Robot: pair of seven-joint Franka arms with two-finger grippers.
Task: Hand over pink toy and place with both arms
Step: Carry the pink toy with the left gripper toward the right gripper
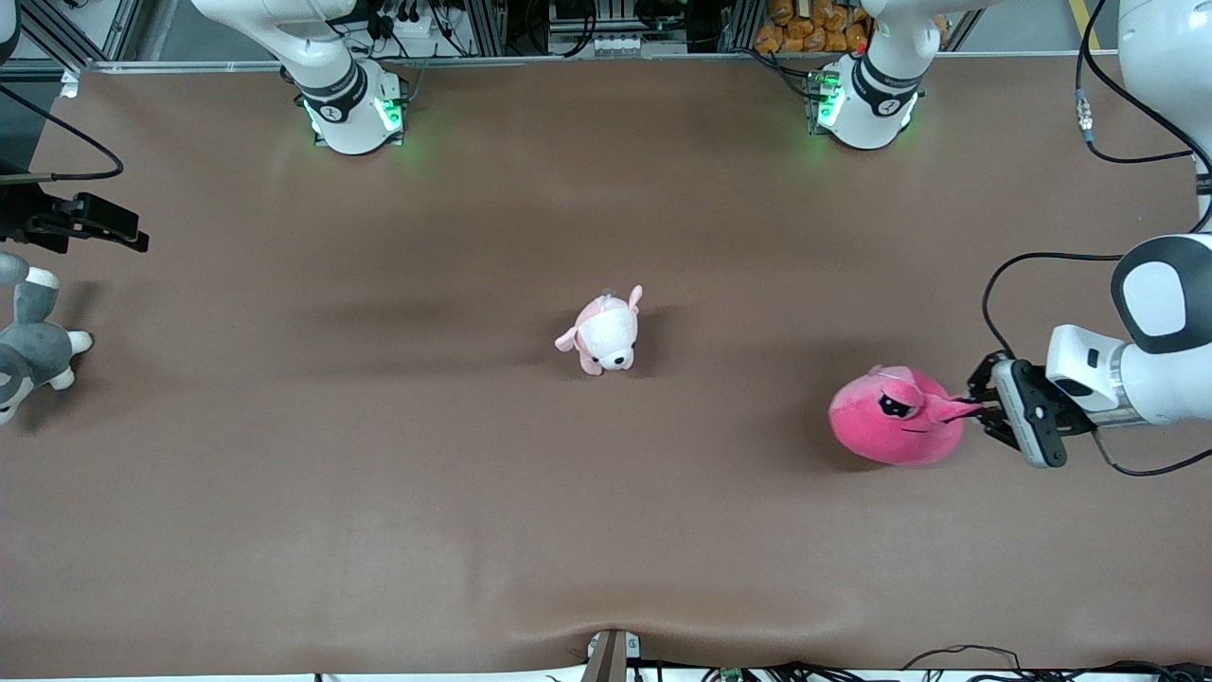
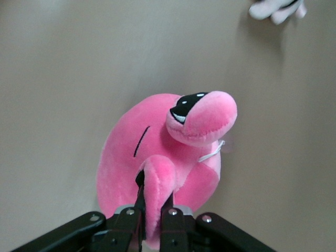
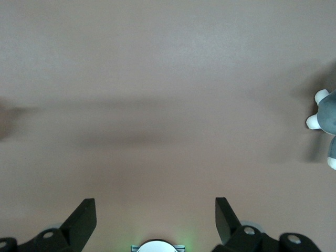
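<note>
Only beginning: left gripper [image 2: 153,210] fingers pinching the pink toy [image 1: 895,418] at the desk's [image 1: 379,474] four o'clock, right gripper [image 3: 155,220] waiting, fingers apart, handover and placing remaining.

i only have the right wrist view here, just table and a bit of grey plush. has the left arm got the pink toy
Observer: Yes, the left gripper is shut on one soft tip of the pink toy.
Operator: is it lifted
Observer: Yes; the toy is at the left arm's end of the table.
Operator: anything between us
Observer: A pale puppy plush at mid-table.
Operator: my fingers
Observer: The right gripper is open beside the grey plush.
</note>
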